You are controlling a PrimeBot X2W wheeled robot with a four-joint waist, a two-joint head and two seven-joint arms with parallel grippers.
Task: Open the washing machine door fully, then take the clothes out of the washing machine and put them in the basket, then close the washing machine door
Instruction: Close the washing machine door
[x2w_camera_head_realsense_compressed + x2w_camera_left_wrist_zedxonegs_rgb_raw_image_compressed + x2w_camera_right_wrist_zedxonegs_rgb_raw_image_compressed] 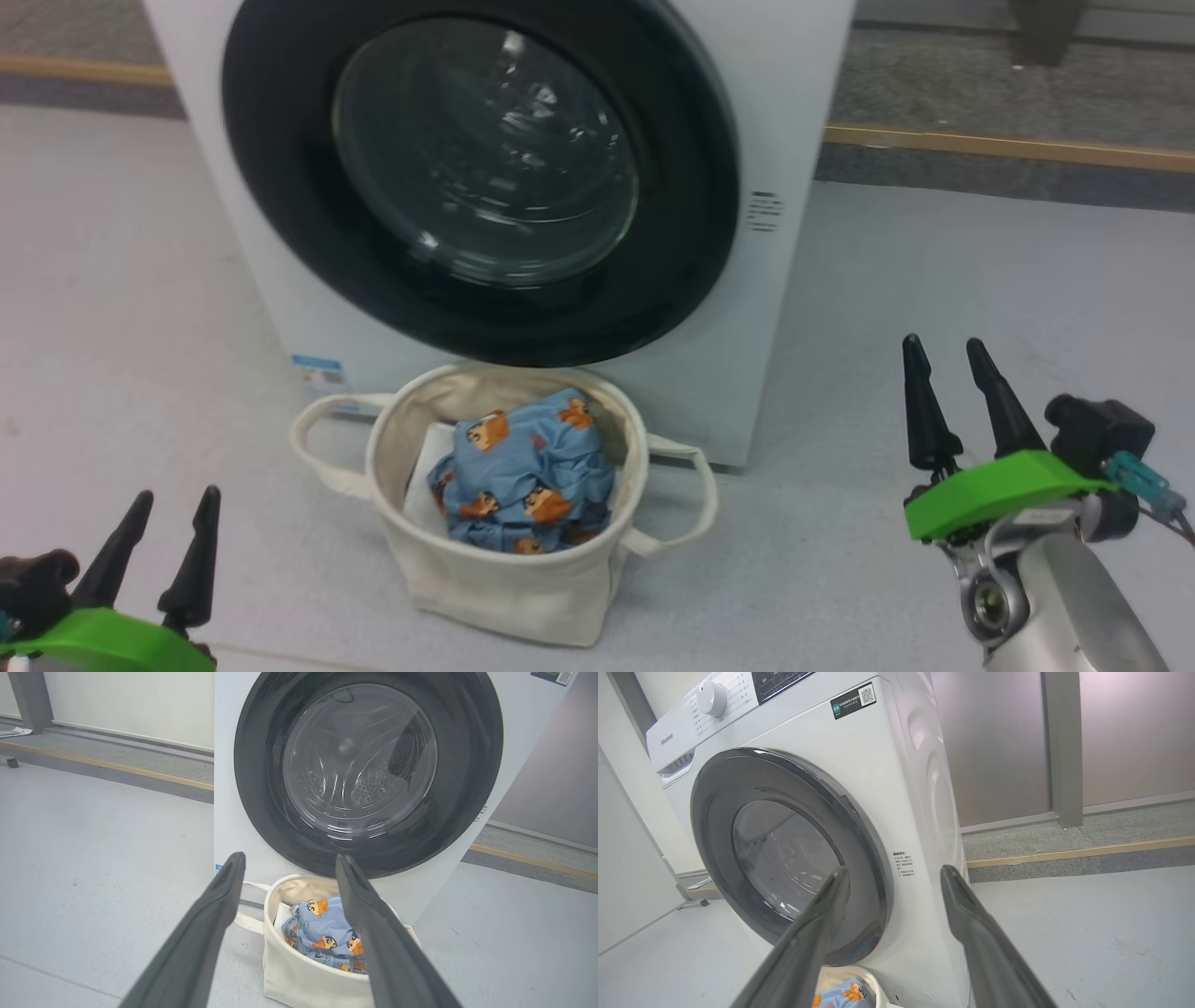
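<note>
Before the washing machine door (485, 159) — basket (523, 588) upright, mouth up, clothes (523, 476) inside

You see a white washing machine (812, 84) with a glossy black rim on the washing machine door (280, 215). The clothes (527, 476) are light blue, printed with orange-brown cartoon figures. The basket (523, 588) is cream, its liner (425, 471) white; the floor (980, 271) pale grey.

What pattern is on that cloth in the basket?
The clothes are light blue, printed with orange-brown cartoon boy figures; the left wrist view shows it best.
</note>
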